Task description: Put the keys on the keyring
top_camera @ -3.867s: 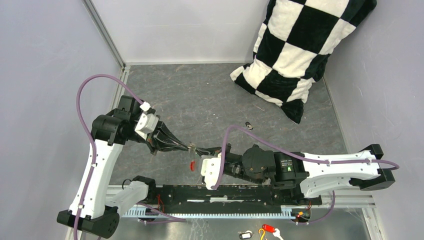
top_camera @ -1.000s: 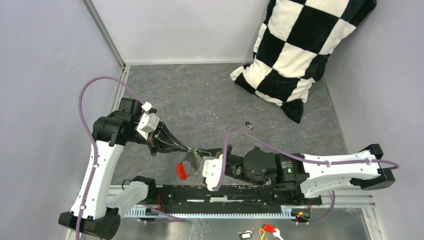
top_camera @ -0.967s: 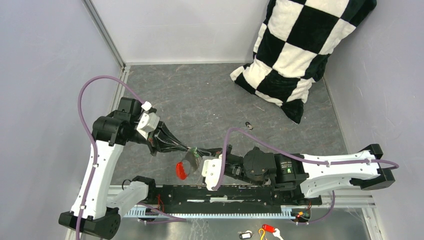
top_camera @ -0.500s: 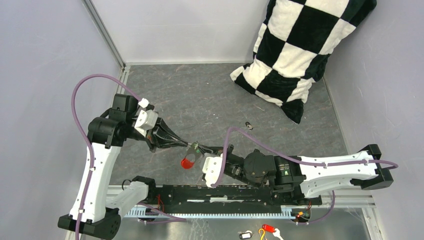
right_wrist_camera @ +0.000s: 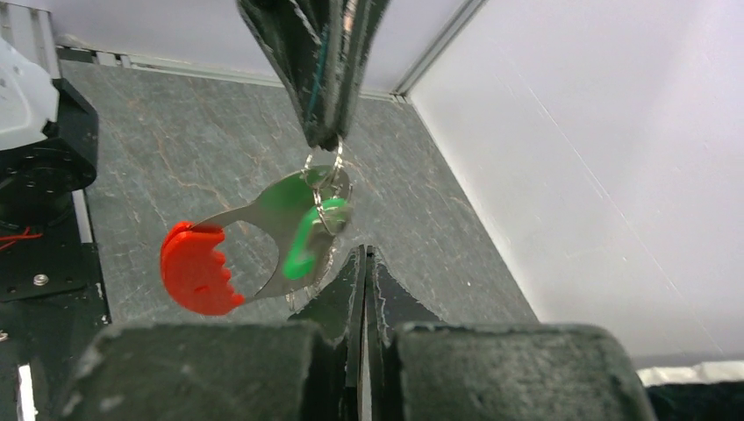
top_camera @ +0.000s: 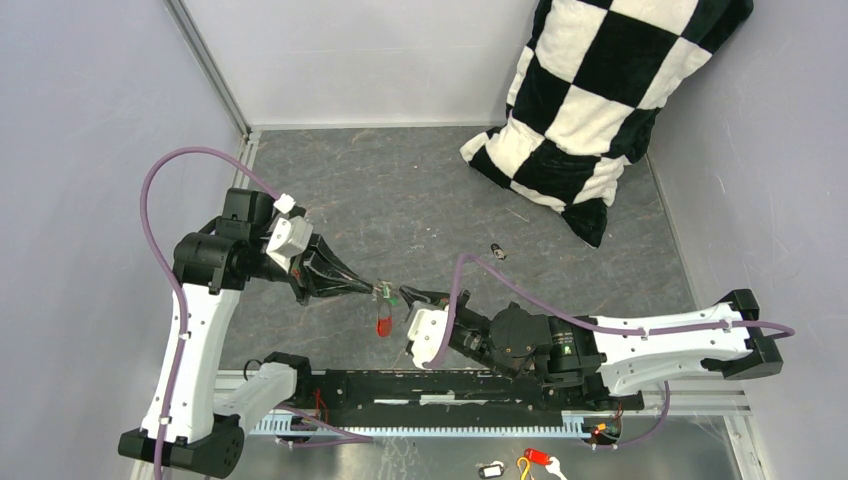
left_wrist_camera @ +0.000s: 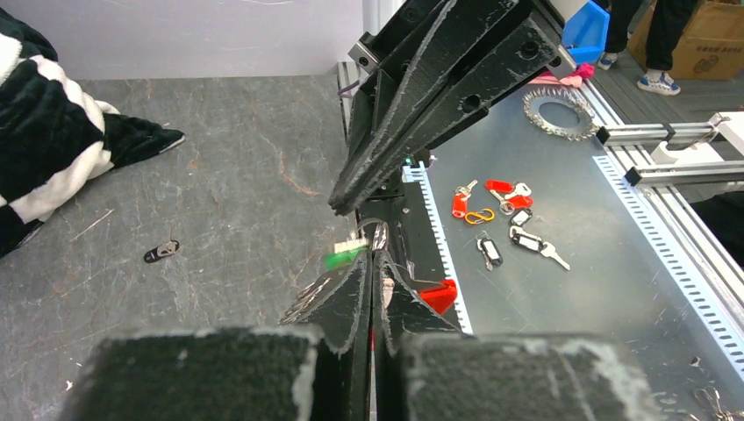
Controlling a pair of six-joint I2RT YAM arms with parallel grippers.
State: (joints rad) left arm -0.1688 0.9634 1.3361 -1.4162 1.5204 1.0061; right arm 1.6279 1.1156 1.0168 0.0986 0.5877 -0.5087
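Red key (top_camera: 383, 325) swung back beneath keyring (right_wrist_camera: 323, 175); right arm (top_camera: 525, 340) drew back.

in the top view the thin silvery metal keyring (top_camera: 384, 292) is too small to make out. it is just a speck at the tip of the left gripper (top_camera: 378, 289). the short bright green key (top_camera: 392, 297) is only a dot there. the small dark metal key (top_camera: 497, 251) on the grey tabletop (top_camera: 400, 190) is too tiny to show its shape. the black and white checked pillow (top_camera: 600, 100) is cut off by the top edge.

in the left wrist view the green key is a blurry smear. the long red plastic key (left_wrist_camera: 439, 296) is partly hidden behind the black fingers (left_wrist_camera: 344, 307). the right gripper (left_wrist_camera: 338, 203) runs off the top edge.

in the right wrist view the top of the keyring slips between the left gripper's fingers and cannot be seen.
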